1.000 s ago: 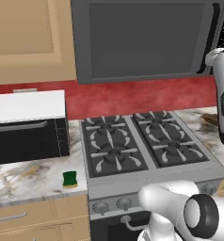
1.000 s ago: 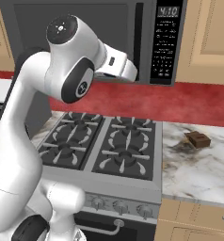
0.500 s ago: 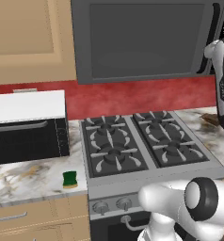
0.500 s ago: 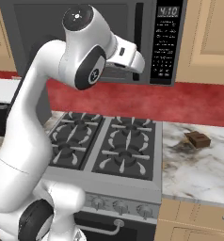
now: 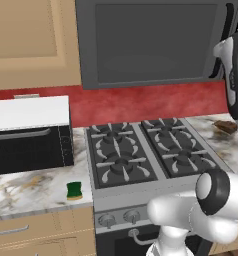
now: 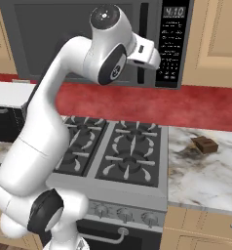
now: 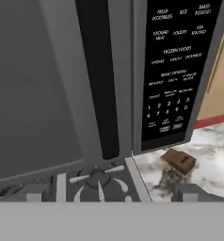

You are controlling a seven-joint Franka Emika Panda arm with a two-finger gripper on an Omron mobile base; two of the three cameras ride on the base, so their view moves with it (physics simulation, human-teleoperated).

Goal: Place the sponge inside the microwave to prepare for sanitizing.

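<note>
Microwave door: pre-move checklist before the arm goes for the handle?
1. Microwave door shut, needs opening first: ok.
2. Door handle right ahead of the hand: ok.
3. Gripper open and empty: ok.
4. Sponge free on the counter left of the stove: ok.
5. Small brown object on the right counter, away from the handle: ok.
6. Plate inside the microwave: cannot tell, door shut.

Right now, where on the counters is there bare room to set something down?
The marble counter left of the stove is bare in front of the white-topped oven box, except for the sponge at its near right corner. The right counter is open nearer than the small brown object.
</note>
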